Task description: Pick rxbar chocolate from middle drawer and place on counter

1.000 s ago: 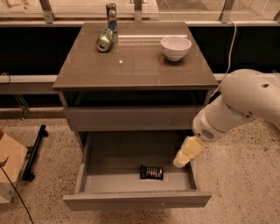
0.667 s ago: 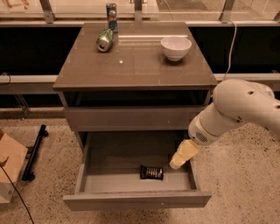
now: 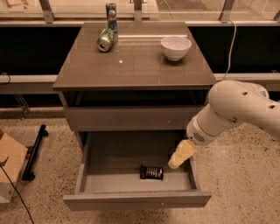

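The rxbar chocolate [image 3: 151, 172], a small black-wrapped bar, lies flat on the floor of the open middle drawer [image 3: 118, 159], near the front and right of centre. My gripper [image 3: 178, 158], pale yellow at the end of the white arm [image 3: 232, 111], hangs tilted inside the drawer's right side. It is just right of and slightly above the bar, not touching it. The counter [image 3: 135, 65] is the glossy grey-brown top of the cabinet, above the drawer.
On the counter stand a white bowl [image 3: 175, 47] at the back right, a green can [image 3: 105, 39] on its side at the back left, and an upright can [image 3: 111, 11] behind it. A cardboard box [image 3: 8, 168] and a black stand [image 3: 34, 151] are on the floor at the left.
The arm and gripper have moved slightly left and down, closer to the bar. The bar and the counter items have not moved.
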Controlling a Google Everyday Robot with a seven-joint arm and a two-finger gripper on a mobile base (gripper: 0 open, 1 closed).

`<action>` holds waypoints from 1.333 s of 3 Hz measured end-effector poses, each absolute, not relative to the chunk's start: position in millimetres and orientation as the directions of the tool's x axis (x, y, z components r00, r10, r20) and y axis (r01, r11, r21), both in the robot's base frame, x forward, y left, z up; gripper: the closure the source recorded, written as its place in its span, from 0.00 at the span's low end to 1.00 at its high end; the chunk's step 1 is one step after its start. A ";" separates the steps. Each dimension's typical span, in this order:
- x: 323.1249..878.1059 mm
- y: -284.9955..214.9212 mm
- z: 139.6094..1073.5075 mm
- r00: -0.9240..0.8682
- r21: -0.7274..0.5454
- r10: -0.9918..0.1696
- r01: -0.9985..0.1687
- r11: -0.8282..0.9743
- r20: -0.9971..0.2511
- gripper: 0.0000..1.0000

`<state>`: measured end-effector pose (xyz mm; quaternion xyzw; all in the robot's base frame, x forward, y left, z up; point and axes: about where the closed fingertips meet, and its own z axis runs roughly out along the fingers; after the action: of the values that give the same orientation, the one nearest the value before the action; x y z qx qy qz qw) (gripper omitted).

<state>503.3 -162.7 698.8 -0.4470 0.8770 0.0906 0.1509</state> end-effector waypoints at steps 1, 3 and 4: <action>520.5 -152.3 668.4 -0.625 0.048 -0.722 -0.765 0.643 -0.297 0.00; 537.1 -143.1 619.7 -0.768 0.133 -0.596 -0.633 0.763 -0.234 0.00; 541.0 -143.7 602.3 -0.845 0.193 -0.485 -0.526 0.828 -0.225 0.00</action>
<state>541.0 -143.7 602.3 -0.2655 0.9524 0.1248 0.0834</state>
